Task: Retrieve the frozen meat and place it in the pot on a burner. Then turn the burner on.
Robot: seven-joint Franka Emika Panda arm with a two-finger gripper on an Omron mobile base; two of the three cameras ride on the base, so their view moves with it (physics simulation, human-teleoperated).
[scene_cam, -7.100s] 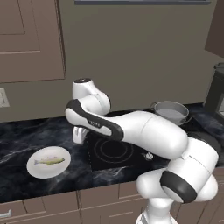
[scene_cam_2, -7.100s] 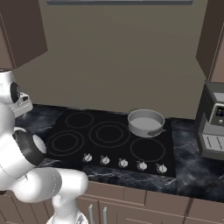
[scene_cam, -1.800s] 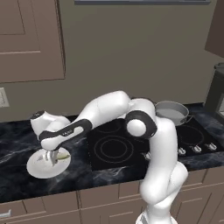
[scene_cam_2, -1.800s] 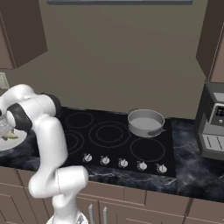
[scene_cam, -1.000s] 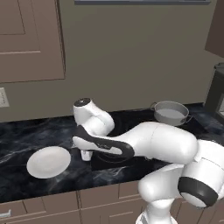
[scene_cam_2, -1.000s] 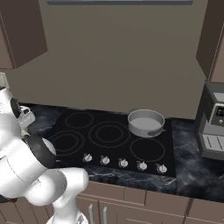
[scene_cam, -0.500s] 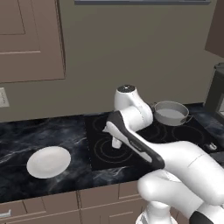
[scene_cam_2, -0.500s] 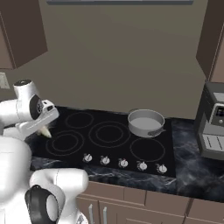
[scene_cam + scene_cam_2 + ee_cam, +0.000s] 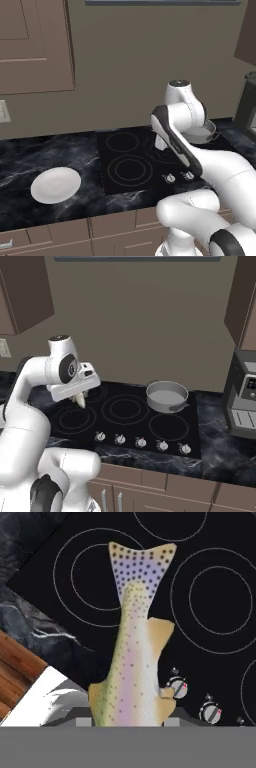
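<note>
The fish (image 9: 132, 657) is off the plate (image 9: 55, 184) and up in the air. The gripper (image 9: 80, 398) has its jaws clamped on the fish, which is held roughly level over the stove (image 9: 125, 416). In the hand view the spotted tail fans out over the black glass, with burner rings on both sides of it and two knobs (image 9: 177, 688) close by. In the right base view a bit of the pale fish pokes out under the hand, above the left side of the stove.

The white plate sits bare on the dark counter (image 9: 30, 155), well left of the stove.

The pot (image 9: 166, 396) waits on the back right burner — it looks bare inside so far. The fish is well apart from it, with the middle burners in between.

So the first part looks done: the fish is picked up. What is left is to carry it across to the pot, let it drop in, and then turn the right knob in the row along the front edge of the stove — I cannot tell which knob goes with that burner.
</note>
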